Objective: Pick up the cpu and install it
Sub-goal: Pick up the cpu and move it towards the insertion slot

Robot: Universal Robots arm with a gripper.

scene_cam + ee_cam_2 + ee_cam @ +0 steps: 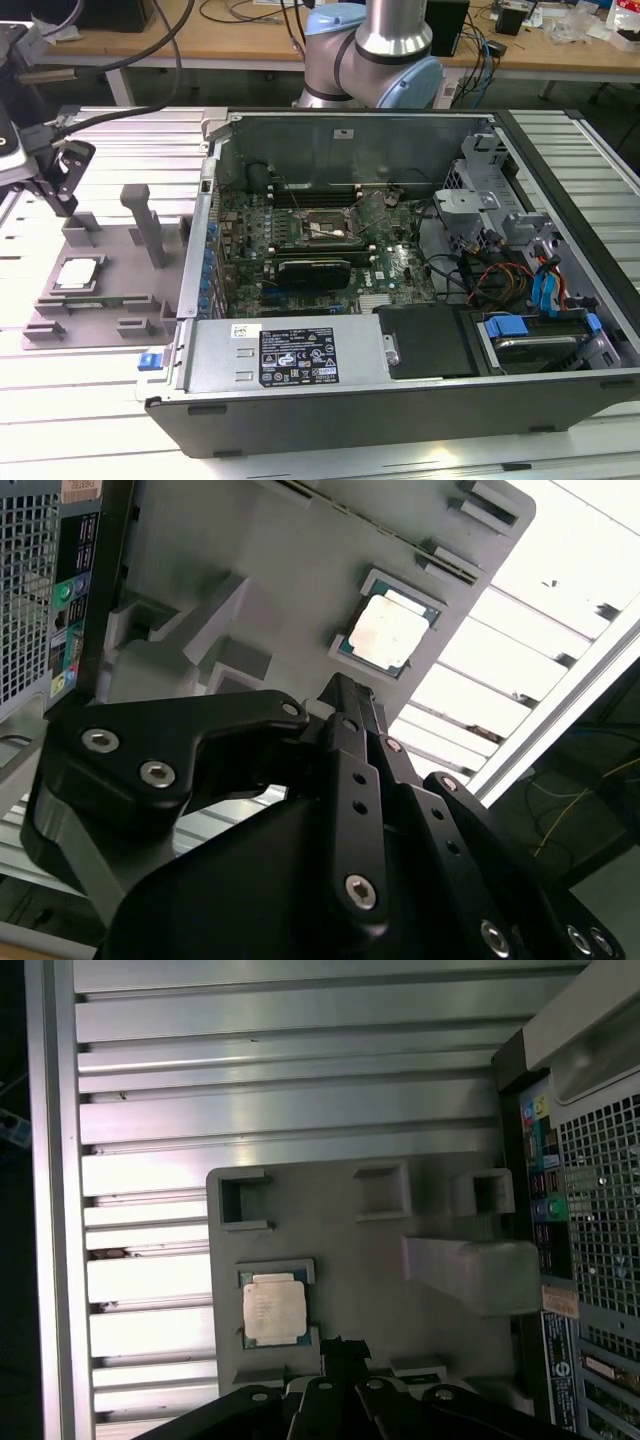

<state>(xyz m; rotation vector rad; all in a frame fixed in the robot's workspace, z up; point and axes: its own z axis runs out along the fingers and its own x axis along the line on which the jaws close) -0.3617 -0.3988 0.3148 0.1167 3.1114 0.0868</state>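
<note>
My pincer has its fingers pressed together with nothing between them. In both wrist views the tips come to one dark point just beside the cpu, above it and not touching.

The cpu lies flat, pale metal lid up, in a square pocket of the grey tray. The tray rests on the slatted worktop at the exterior view's left of the open computer case.

I judge the chip light and stiff but delicate. The lid looks smooth and probably slick, and the underside will not forgive a scrape. I would take it by two opposite edges, level, with a gentle squeeze — never by a corner.

In the exterior view the wrist hangs over the tray's far end, pincer pointing down. The arm's base stands behind the case — a long sideways reach. The dark socket sits well apart, inside the case.
</note>
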